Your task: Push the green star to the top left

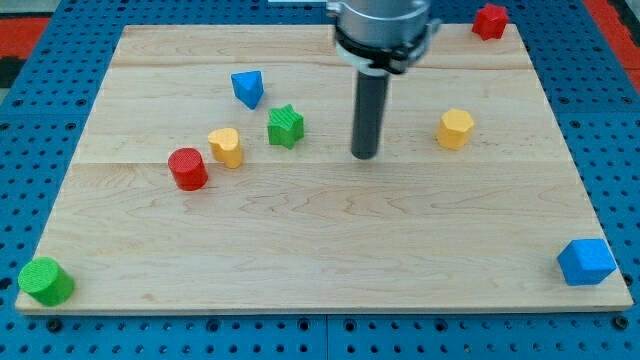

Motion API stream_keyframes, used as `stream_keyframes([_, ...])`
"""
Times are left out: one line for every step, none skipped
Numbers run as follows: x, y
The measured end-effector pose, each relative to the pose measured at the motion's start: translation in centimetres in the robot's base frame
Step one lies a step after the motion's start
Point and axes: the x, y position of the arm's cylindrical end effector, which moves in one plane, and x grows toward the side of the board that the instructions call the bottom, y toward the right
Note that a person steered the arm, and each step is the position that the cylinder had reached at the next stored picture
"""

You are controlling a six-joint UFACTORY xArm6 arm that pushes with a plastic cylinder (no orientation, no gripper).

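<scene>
Wooden board (330, 250) across most of the view, on a blue pegboard (40, 110) seen around its edges. Arm housing (383, 25) cut off at the view's top, only its lower collar showing. Dark rod (367, 115) straight down from it, my tip (365, 156) on the board near the middle. No jaws or fingers there, just a bare rod end, holding nothing and touching no block.

Blue cube (586, 262) at the bottom right corner, its edge close to the board's rim. Green cylinder (45, 281) at the bottom left corner, whether partly over the rim hard to tell. Red cylinder (187, 168) left of centre. Yellow block (455, 128) at the right, apparently hexagonal. Second yellow piece (226, 146) just beside the red cylinder, exact shape hard to make out. Blue triangle (248, 87) toward the top left. Red block (489, 20) at the top right corner, shape unclear, possibly a star.

Green star (285, 126) left of my tip and slightly higher in the view, near but clearly apart; between blue triangle and yellow piece.
</scene>
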Motion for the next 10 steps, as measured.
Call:
stream_keyframes([-2.4, -6.0])
stream_keyframes([-3.3, -12.5])
stream_keyframes([-3.3, -17.0])
stream_keyframes([-4.6, -18.1])
stream_keyframes([-7.2, -18.1])
stream_keyframes([-9.7, -18.1])
stream_keyframes([-12.2, -18.1])
stream_keyframes([-14.3, -18.2])
stream_keyframes([-16.1, -20.7])
stream_keyframes([-17.4, -23.0])
